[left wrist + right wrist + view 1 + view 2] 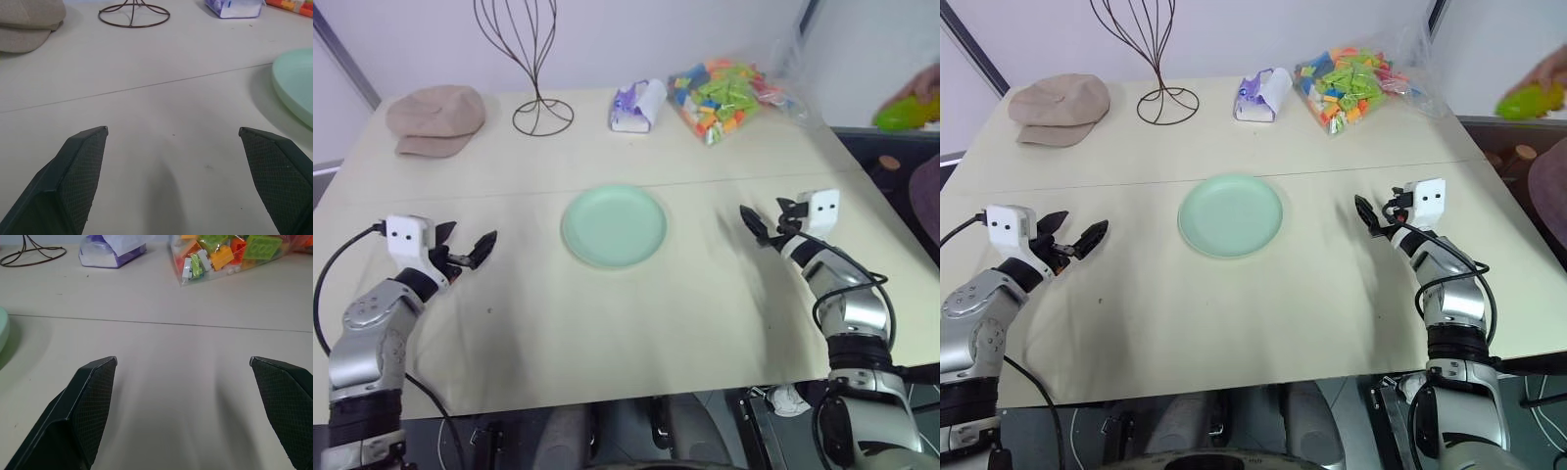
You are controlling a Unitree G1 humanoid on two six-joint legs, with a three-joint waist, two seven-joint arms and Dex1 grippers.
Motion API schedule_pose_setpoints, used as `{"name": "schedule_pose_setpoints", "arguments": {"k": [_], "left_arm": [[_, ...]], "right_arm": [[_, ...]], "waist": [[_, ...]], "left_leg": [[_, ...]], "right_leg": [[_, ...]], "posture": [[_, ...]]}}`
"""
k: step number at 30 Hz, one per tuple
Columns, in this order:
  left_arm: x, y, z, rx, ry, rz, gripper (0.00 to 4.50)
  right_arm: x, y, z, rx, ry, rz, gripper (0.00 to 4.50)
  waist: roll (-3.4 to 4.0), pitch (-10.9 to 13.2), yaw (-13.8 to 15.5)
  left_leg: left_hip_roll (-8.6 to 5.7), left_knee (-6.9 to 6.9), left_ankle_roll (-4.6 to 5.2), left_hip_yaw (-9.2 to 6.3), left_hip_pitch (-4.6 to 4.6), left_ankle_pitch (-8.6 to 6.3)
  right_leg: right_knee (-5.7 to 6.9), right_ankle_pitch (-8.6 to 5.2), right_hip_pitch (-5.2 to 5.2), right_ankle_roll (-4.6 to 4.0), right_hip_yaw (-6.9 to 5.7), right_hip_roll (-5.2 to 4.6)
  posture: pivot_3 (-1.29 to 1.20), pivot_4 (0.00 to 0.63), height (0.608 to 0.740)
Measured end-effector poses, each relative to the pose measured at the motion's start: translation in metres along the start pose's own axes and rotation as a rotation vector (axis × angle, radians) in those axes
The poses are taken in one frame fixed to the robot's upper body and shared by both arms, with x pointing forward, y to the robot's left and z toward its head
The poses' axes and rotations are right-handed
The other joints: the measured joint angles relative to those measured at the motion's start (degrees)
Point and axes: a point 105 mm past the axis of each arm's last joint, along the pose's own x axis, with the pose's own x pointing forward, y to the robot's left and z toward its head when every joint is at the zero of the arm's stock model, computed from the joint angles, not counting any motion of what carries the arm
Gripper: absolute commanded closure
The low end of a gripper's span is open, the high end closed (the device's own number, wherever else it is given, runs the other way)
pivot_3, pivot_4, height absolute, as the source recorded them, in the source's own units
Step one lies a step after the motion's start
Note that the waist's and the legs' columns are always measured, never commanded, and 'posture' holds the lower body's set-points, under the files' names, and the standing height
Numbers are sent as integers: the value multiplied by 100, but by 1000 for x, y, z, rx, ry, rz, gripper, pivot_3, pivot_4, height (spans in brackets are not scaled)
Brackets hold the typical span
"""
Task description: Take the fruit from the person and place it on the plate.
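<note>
Both arms (372, 333) are showing silver-grey metal segments with black joints, and black cables are looping beside them. A white box with two dark dots is sitting on each wrist (409, 235), and the fingers (80, 178) are showing black, wedge-shaped, cross-hatched pads.

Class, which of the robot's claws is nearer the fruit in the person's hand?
The right claw: the fruit is beyond it, off the table's right edge. The left claw is across the plate.

Lab-like test setup: beige table (607, 323), white walls, exposed cables.
</note>
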Motion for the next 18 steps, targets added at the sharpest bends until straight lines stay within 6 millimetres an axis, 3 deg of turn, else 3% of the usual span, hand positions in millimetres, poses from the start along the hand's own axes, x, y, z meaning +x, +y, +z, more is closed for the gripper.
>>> {"name": "schedule_pose_setpoints", "arguments": {"k": [18], "left_arm": [[-1,2,2,15,12,-18,0]], "right_arm": [[0,0,0,0,1,-2,51]], "waist": [[0,0,-1]], "left_leg": [[0,0,0,0,0,0]], "right_leg": [[0,0,0,0,0,0]], "posture": [[0,150,740]]}}
